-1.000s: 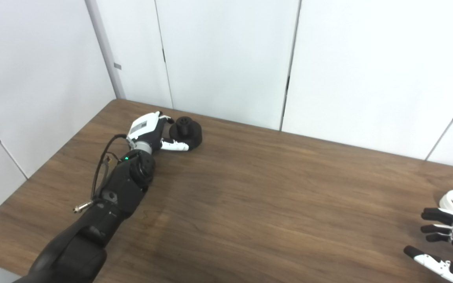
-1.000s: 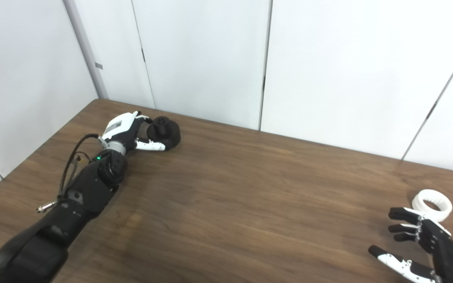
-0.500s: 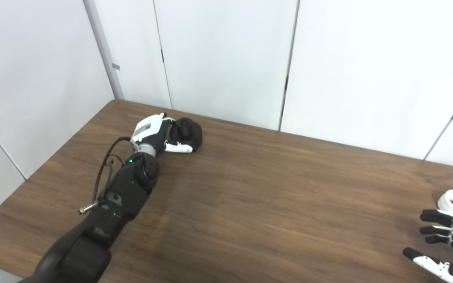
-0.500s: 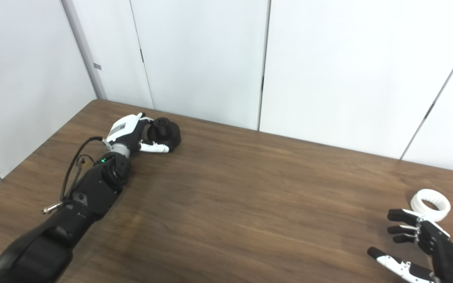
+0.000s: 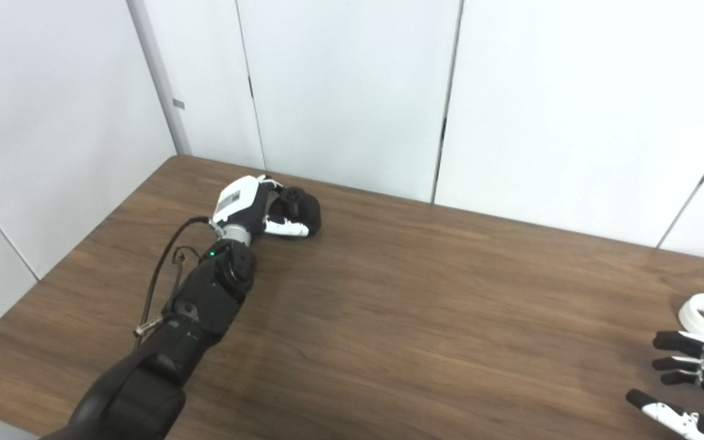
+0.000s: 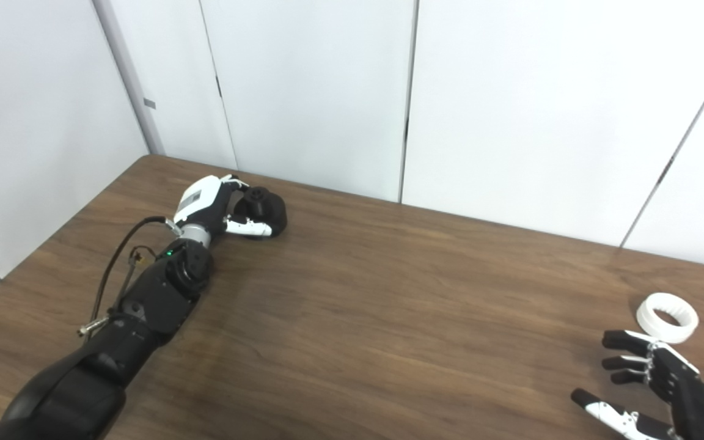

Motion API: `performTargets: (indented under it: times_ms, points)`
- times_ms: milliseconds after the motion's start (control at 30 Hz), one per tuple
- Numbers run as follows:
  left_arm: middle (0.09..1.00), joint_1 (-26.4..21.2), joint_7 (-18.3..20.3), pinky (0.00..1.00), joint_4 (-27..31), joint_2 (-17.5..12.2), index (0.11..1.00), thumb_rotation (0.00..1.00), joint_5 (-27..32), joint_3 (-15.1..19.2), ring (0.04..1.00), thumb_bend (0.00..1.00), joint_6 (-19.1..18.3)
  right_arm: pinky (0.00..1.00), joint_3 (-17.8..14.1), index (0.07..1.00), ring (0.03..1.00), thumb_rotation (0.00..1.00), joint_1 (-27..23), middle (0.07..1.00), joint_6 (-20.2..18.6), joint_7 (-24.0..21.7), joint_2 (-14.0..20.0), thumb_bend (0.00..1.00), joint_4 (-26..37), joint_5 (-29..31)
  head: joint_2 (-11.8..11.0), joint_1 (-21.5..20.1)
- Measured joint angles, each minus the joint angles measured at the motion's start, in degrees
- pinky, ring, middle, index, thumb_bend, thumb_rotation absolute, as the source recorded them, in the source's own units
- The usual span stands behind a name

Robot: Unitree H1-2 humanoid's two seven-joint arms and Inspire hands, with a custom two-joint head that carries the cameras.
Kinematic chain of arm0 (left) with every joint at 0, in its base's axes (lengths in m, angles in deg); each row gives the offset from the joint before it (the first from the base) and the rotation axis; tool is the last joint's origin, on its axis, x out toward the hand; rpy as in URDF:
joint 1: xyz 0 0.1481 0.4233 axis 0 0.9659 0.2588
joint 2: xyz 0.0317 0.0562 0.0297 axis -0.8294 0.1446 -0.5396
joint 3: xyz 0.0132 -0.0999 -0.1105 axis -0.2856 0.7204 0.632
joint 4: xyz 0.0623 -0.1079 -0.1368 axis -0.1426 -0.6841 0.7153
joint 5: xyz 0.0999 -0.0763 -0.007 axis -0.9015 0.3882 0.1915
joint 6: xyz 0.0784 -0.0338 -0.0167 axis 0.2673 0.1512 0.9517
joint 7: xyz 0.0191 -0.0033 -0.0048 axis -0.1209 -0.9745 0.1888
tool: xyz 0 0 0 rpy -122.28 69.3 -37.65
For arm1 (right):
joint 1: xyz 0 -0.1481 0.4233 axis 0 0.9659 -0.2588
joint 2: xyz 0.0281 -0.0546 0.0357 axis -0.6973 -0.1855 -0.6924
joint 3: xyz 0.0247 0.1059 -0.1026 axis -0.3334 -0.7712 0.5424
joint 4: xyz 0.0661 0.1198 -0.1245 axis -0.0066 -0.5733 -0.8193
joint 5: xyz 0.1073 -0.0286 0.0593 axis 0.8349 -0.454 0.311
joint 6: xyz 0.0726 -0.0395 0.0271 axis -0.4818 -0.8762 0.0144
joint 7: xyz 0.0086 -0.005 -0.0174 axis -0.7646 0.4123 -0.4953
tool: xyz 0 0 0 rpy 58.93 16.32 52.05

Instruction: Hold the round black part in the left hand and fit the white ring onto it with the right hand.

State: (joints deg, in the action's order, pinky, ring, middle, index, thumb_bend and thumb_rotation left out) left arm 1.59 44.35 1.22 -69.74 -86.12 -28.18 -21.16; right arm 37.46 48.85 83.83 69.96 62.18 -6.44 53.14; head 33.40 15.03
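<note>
Stage: early; the 2 task parts lie well apart on the wooden table, and no fitting has begun.

Done so far: the left hand has its fingers wrapped round the round black part near the far left corner of the table. The part appears to sit on or just above the tabletop; I cannot tell which.

Left to do: judged from this, lift and steady the black part, pick up the white ring, bring the 2 together mid-table, and seat the ring on the part.

Left hand fingers: curled about the black part, with the white-tipped thumb along its near side and the other fingers hidden behind it. The part's small raised knob faces up, clear of the fingers.

Right hand: the right hand is at the lower right edge, fingers spread and holding nothing.

Ring against fingers: the ring lies flat on the table just beyond the dark fingertips, near them but not touching. Its hole faces up.

Next move, as a guess: the right hand needs to go forward a little and close on the ring's rim. A flat ring on a smooth tabletop may slide away if the fingers only push at it.

Risk on the left: the black part is rounded, so a loose wrap could let it roll in the hand.
</note>
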Motion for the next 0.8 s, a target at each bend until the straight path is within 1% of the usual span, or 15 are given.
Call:
performTargets:
  times_ms: [233,333,467,633,700,733,767,800]
  points:
    - [0.897,0.00,-2.09,0.79,-1.25,0.55,0.548,0.16,0.48,0.85,0.915,0.95,2.78,0.51,-0.27,0.659,0.589,0.06,0.04,0.674,0.01,-0.13,0.08,0.66,0.00,0.01,0.09,0.00]
    - [0.895,0.02,-2.23,0.79,-1.46,0.78,0.537,0.14,1.14,0.93,0.918,0.95,3.74,0.51,-0.32,0.660,0.589,0.07,0.05,0.673,0.00,-0.19,0.09,0.66,-0.01,0.03,0.09,0.00]
    - [0.891,0.02,-2.23,0.80,-1.46,0.84,0.533,0.13,1.45,0.93,0.918,0.95,3.89,0.51,-0.36,0.661,0.588,0.06,0.05,0.673,0.00,-0.48,0.10,0.66,-0.01,0.25,0.35,0.00]
    - [0.874,0.02,-2.23,0.79,-1.55,0.82,0.514,0.11,1.59,0.92,0.910,0.98,4.47,0.51,-0.41,0.659,0.584,0.05,0.05,0.668,0.02,-0.62,0.25,0.66,-0.01,0.23,0.53,-0.09]
    - [0.876,0.02,-2.25,0.80,-1.72,0.82,0.507,0.11,1.74,0.98,0.917,0.98,4.99,0.51,-0.45,0.659,0.584,0.04,0.05,0.669,0.02,-0.65,0.26,0.66,-0.01,0.24,0.53,-0.09]
    - [0.884,0.02,-2.24,0.83,-1.80,0.82,0.495,0.08,1.90,1.04,0.929,0.71,5.38,0.51,-0.47,0.659,0.585,0.03,0.05,0.669,0.03,-0.69,0.26,0.66,-0.01,0.24,0.62,-0.09]
    - [0.886,0.03,-2.24,0.84,-1.89,0.82,0.490,0.07,2.02,1.06,0.934,0.62,5.75,0.51,-0.48,0.658,0.585,0.03,0.05,0.670,0.03,-0.74,0.27,0.66,-0.01,0.24,0.53,-0.17]
    - [0.890,0.03,-2.24,0.84,-2.01,0.81,0.489,0.07,2.11,1.05,0.937,0.57,6.22,0.51,-0.50,0.658,0.584,0.03,0.05,0.669,0.03,-0.83,0.27,0.66,-0.01,0.25,0.53,-0.18]
